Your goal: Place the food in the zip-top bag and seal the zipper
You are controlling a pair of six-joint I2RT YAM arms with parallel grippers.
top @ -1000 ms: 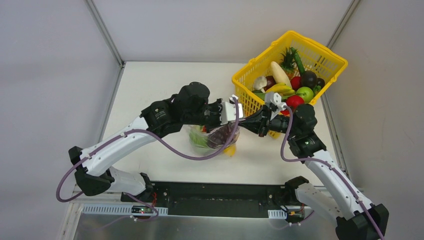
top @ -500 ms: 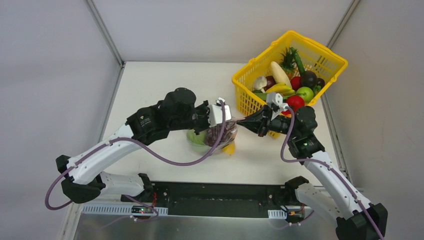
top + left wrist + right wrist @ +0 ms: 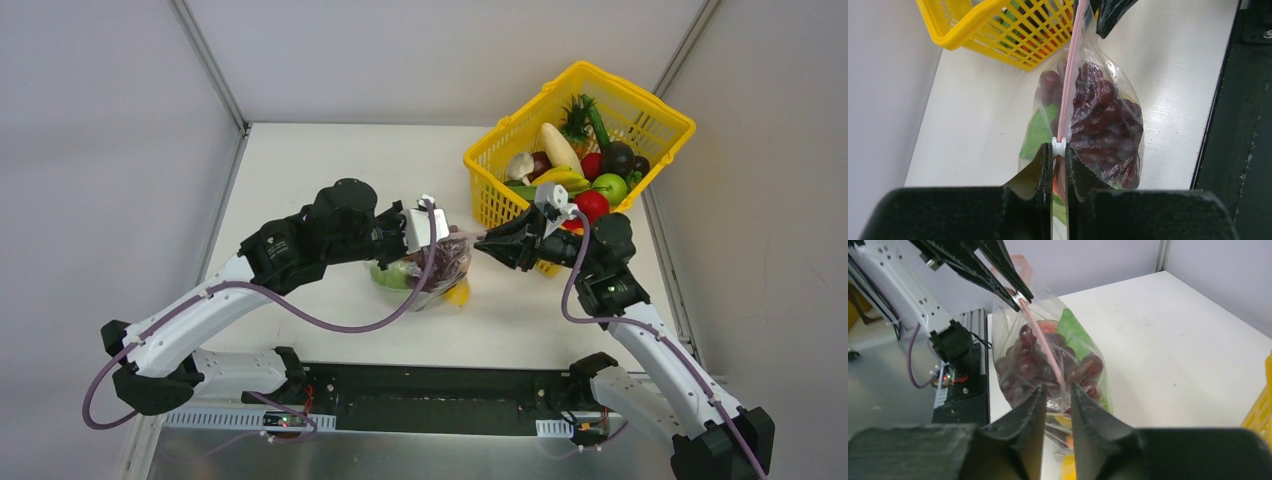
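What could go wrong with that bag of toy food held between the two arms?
1. The right gripper has its jaws slightly apart around the end of the zipper. So only the left gripper, shut on the strip at the white slider, really holds the zip-top bag. The full bag could sag or slip free.
2. The grapes bulge right under the strip and might push it apart.

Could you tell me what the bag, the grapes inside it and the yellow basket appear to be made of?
The zip-top bag looks like thin clear plastic film: glossy, wrinkled, contents showing through. The grape bunch seems moulded plastic, shiny uniform purple. The basket looks like rigid glossy plastic lattice.
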